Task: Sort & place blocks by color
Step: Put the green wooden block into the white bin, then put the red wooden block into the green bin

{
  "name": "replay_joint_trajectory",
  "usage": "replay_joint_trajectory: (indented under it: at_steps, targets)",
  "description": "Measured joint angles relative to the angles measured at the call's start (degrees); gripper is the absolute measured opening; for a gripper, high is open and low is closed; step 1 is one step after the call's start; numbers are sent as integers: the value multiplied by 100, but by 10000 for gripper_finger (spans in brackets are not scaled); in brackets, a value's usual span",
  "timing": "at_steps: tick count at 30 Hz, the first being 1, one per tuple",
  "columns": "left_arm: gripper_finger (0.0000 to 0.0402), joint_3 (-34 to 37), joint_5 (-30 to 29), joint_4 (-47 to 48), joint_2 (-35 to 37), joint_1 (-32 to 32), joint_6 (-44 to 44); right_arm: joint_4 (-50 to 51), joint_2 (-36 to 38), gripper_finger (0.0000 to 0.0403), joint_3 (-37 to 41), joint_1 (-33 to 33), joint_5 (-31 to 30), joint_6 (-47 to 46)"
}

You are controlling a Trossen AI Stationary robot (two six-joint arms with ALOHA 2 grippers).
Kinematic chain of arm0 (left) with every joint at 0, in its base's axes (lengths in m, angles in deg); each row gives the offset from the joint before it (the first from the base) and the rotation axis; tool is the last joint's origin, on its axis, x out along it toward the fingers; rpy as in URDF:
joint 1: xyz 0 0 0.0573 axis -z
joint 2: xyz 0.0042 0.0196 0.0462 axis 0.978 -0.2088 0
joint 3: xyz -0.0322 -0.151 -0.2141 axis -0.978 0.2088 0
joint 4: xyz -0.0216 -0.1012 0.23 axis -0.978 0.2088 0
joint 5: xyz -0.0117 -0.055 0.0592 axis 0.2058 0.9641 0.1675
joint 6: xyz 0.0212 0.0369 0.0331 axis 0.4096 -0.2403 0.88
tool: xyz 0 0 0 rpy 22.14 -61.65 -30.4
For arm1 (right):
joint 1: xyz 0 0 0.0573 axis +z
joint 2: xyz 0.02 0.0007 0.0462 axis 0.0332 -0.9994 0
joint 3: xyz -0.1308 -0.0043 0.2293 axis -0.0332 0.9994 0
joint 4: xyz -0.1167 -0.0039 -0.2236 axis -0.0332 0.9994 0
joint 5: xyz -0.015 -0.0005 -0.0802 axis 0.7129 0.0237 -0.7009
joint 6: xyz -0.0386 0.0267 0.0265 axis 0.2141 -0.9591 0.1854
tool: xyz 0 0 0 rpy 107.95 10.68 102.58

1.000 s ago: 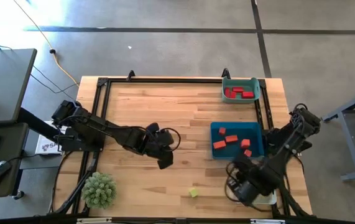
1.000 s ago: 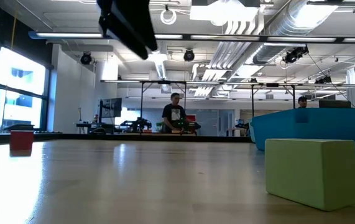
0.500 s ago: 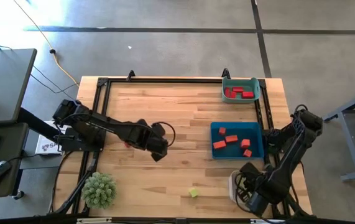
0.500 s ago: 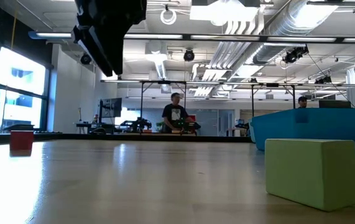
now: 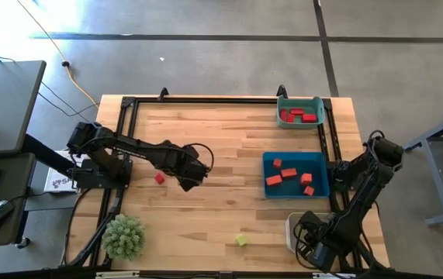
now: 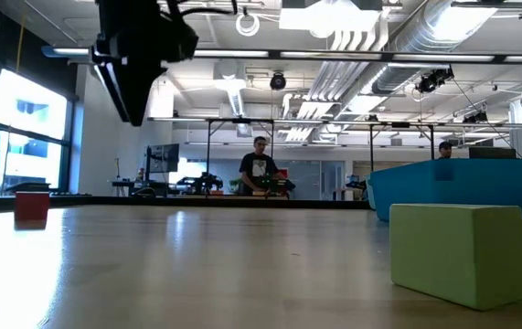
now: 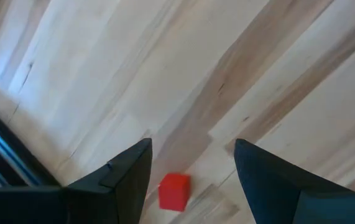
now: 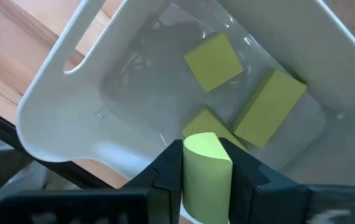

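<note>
Right gripper (image 8: 207, 180) jaws clamping yellow-green block (image 8: 206, 171) over white bin (image 8: 90, 99); left gripper (image 7: 193, 171) jaws apart above red cube (image 7: 175, 191)

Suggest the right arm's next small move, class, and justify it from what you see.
Probably open the fingers and drop the block. The right gripper holds a yellow-green block directly over the white bin, where three matching blocks already lie. The left gripper hovers open above a red cube.

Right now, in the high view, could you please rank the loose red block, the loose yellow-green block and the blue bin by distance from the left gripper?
From the left gripper:
1. Loose red block, just beside it, toward the left arm's base.
2. Loose yellow-green block, toward the table's near edge.
3. Blue bin, on the table's right side.
</note>
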Motion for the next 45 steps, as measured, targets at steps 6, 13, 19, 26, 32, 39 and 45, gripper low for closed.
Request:
replay_joint_trajectory:
  at_steps: [6,13,19,26,32,39,45]
  targets:
    - [216,515,294,16,2,-36,-81,4,0,108,0,0,112,127]
    - [216,1138,576,16,2,-36,-149,67,0,167,-2,0,172,192]
    - [216,1441,794,14,11,-36,-130,66,0,180,-2,-2,172,192]
    - [216,1490,1041,22,11,-119,615,66,0,181,-2,-13,172,194]
    - [216,1490,1078,141,310,-530,1080,88,0,181,-2,-86,195,222]
    - [216,1484,1331,41,1083,-958,981,155,0,181,-3,-254,271,556]
    - [216,1490,1810,-66,1231,-1115,825,209,0,181,-4,-405,272,819]
